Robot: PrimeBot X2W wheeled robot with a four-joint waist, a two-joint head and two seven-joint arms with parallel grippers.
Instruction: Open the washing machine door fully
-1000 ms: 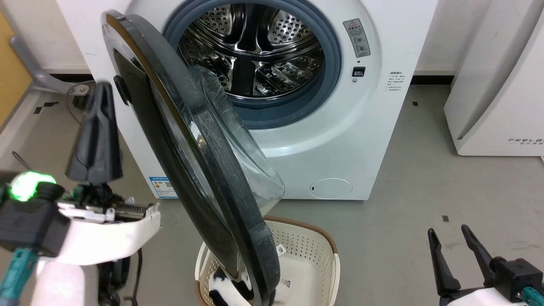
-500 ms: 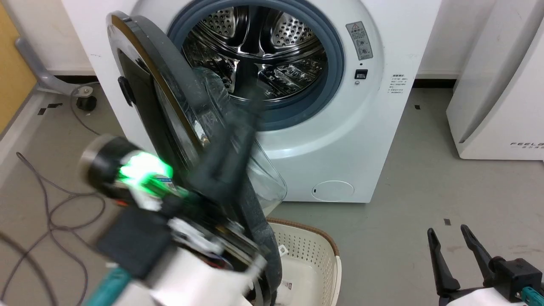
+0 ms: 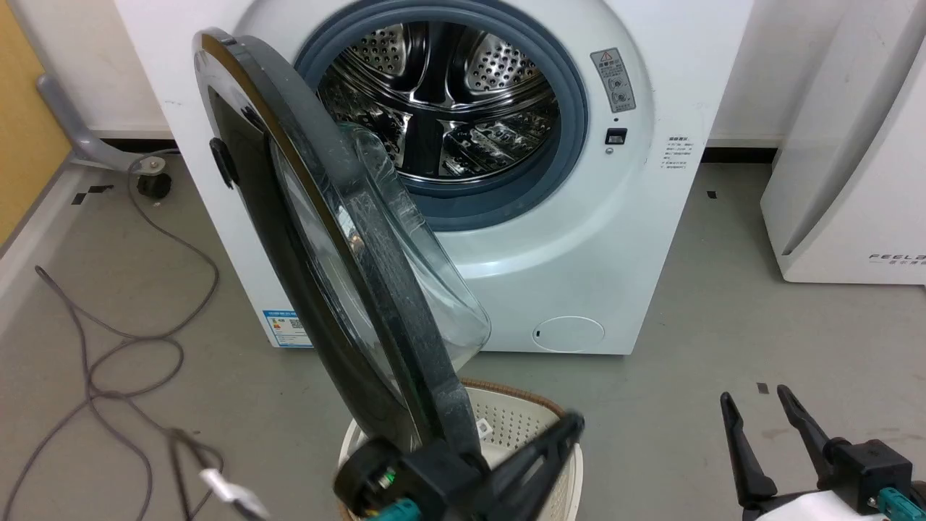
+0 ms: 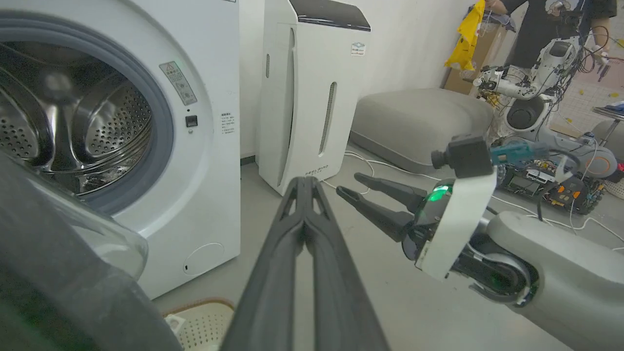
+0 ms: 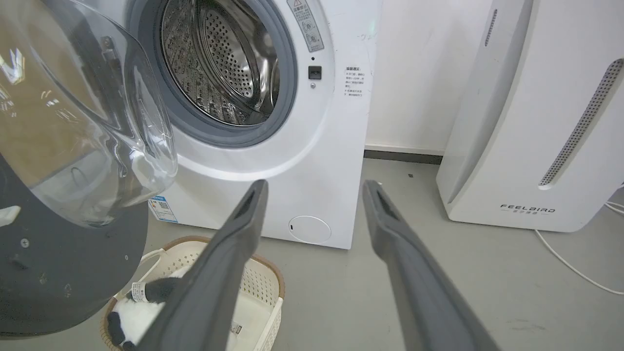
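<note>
The white washing machine (image 3: 579, 239) stands ahead with its steel drum exposed. The washing machine door (image 3: 340, 239), a glossy black disc with a bulging glass bowl, hangs from its left hinge and stands edge-on towards me, roughly square to the machine's front. My left gripper (image 3: 571, 423) is shut and empty, low at the bottom centre just under the door's free edge, pointing right. In the left wrist view its fingers (image 4: 304, 234) lie pressed together, apart from the door (image 4: 58, 273). My right gripper (image 3: 754, 396) is open and empty at the lower right, clear of the door (image 5: 73, 122).
A cream laundry basket (image 3: 521, 423) with a black-and-white item inside sits on the floor under the door's free edge. A white appliance (image 3: 846, 145) stands right of the machine. Grey cable (image 3: 108, 347) loops over the floor on the left. A person (image 4: 546, 19) and another robot (image 4: 536, 83) are further right.
My left arm swung from the door's left side, across its front, down to the bottom centre below its free edge. The door has barely moved. The right gripper stayed put.
</note>
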